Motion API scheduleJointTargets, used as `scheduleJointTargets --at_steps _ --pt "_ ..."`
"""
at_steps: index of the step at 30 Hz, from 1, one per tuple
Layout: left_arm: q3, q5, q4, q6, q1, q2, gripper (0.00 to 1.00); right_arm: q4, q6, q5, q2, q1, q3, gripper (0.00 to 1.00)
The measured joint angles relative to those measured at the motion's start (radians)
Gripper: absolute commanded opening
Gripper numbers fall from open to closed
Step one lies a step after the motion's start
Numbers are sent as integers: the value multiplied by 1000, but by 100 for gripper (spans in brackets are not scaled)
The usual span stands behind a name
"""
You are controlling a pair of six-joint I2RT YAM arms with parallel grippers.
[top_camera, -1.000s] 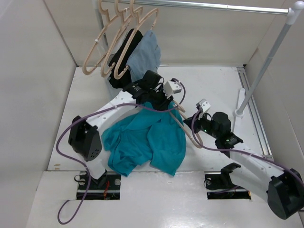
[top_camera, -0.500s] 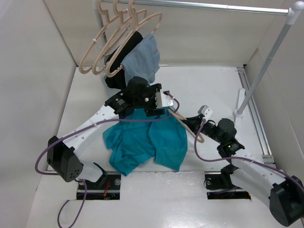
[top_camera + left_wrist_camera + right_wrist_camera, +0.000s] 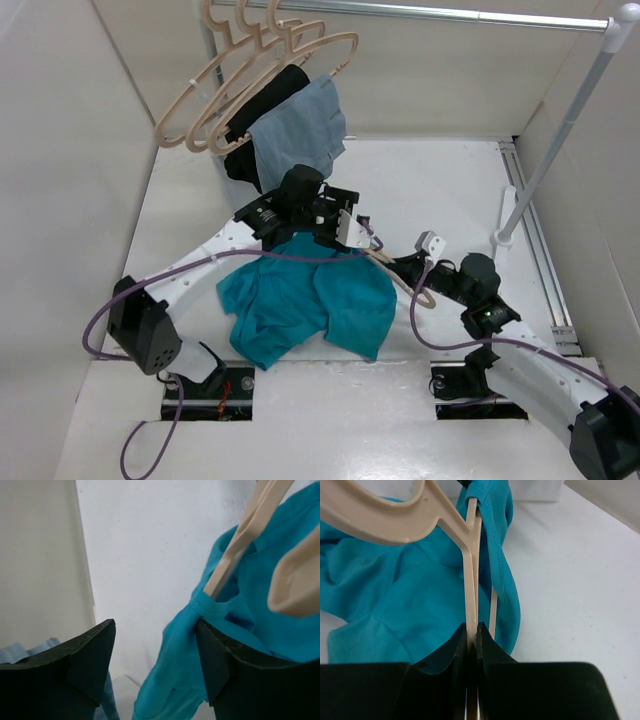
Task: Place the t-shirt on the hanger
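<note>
The white table [image 3: 440, 180] carries the floppy teal short-sleeved cloth t-shirt [image 3: 300, 305], crumpled between my two arms. One end of the beige plastic hanger [image 3: 470, 580] is tucked under a hemmed edge of it. My right gripper [image 3: 471, 630] is clamped tight on that hanger's thin bar. My left gripper [image 3: 155, 650] stands wide apart, gripping nothing, with teal cloth brushing one finger.

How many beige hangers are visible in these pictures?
4. Three hangers hang on the rail, back left; the fourth hanger is gripped by the right tool, its end inside the t-shirt. Others may hide under the hung garments.
</note>
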Motion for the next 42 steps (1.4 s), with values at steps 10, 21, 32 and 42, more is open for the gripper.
scheduleJointTargets --at_steps 10,21,32,42 --pt "108 87 -227 178 40 148 56 -125 -27 11 -63 -11 2 0" --pt "142 119 -313 213 42 240 0 -204 -46 4 -47 -11 24 0" --pt "151 132 -327 141 48 257 5 -229 -60 3 -37 -18 43 0" --pt "174 220 -305 40 118 192 60 -216 -63 -10 -27 -16 77 0"
